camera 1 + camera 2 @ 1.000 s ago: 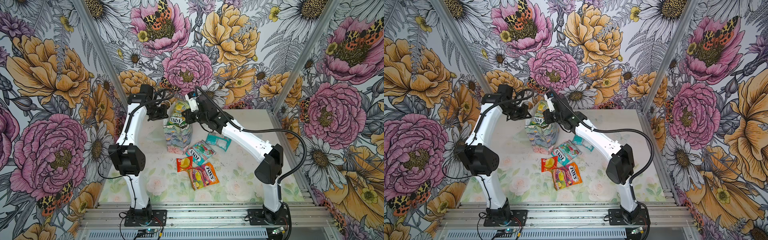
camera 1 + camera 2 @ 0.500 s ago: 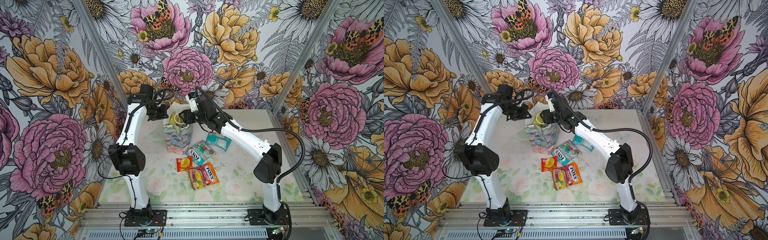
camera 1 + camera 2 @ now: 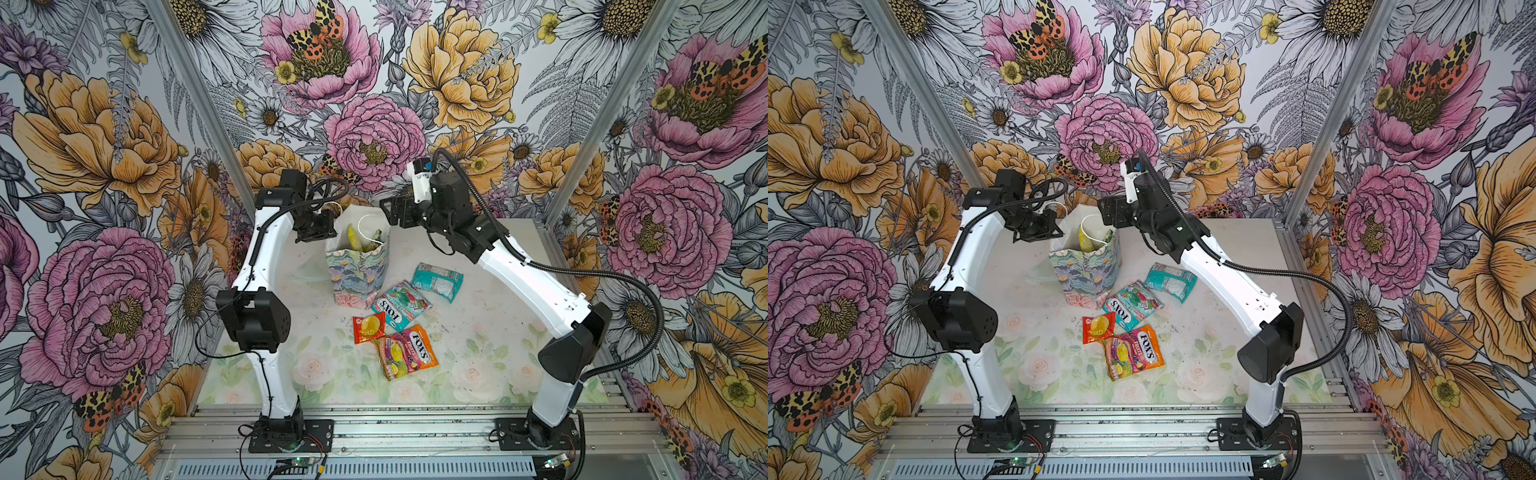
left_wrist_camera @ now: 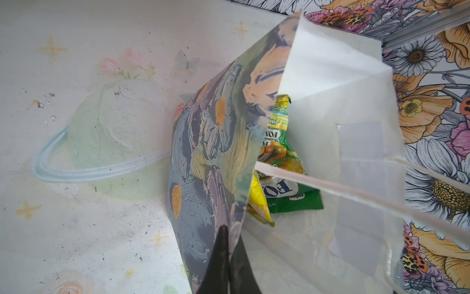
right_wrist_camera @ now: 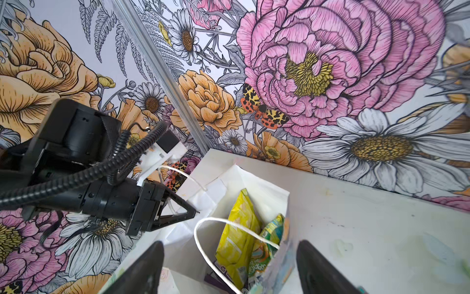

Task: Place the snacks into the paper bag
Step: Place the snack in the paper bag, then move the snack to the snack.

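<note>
Pastel blue-green, flower-painted paper bag (image 3: 356, 274) with a white inside and thin white cord handles stands upright on the pale rose-printed tabletop (image 3: 478, 332), towards its far side in both top views. The black left gripper (image 4: 229, 254) is clenched on the bag's wall at the rim, on the bag's 10 o'clock side, with one finger outside and one inside. The black right gripper (image 5: 230, 244) hangs over the bag's mouth at about 1 o'clock, its fingers spread wide with nothing between them.

Inside the bag, a glossy yellow packet (image 5: 239, 241) and a glossy green packet (image 5: 272, 234) marked "FOX'S" stand on end, side by side.

Four flat packets lie on the tabletop outside the bag:
- a plain teal packet (image 3: 437, 281) at the bag's 3 o'clock
- a teal FOX'S packet (image 3: 401, 305) at 4 o'clock, just beside the bag's base
- a small red-orange packet (image 3: 368, 328) at 6 o'clock
- an orange FOX'S packet (image 3: 409, 351) at 5 o'clock, touching the red-orange one
</note>
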`<action>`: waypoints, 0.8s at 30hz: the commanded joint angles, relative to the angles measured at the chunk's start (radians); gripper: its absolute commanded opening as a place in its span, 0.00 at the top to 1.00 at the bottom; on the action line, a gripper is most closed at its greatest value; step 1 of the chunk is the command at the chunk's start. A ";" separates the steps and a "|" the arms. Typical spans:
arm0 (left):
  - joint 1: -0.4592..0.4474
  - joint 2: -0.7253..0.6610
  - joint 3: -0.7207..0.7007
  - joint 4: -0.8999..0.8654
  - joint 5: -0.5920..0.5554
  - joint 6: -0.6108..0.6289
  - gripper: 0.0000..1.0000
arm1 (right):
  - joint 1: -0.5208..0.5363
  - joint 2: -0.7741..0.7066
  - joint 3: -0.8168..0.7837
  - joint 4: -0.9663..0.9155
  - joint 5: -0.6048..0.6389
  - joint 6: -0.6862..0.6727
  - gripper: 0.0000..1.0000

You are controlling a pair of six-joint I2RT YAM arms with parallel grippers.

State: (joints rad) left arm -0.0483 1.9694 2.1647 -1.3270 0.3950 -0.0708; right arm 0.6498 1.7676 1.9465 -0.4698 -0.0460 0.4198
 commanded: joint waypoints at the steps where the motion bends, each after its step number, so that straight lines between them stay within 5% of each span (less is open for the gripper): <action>1: 0.006 -0.038 -0.020 -0.003 0.030 0.017 1.00 | -0.016 -0.091 -0.110 0.003 0.045 -0.005 0.12; 5: 0.008 -0.040 -0.026 -0.002 0.026 0.017 1.00 | -0.024 -0.212 -0.297 0.003 0.071 0.005 0.01; 10: 0.008 -0.041 -0.029 0.002 0.022 0.014 1.00 | -0.038 -0.352 -0.552 0.004 0.099 0.090 0.00; 24: 0.015 -0.061 -0.074 0.030 0.021 0.008 1.00 | -0.037 -0.460 -1.020 0.060 -0.012 0.419 0.14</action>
State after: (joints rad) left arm -0.0406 1.9419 2.1124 -1.2926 0.3950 -0.0711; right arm 0.6090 1.3239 0.9798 -0.4515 -0.0090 0.7441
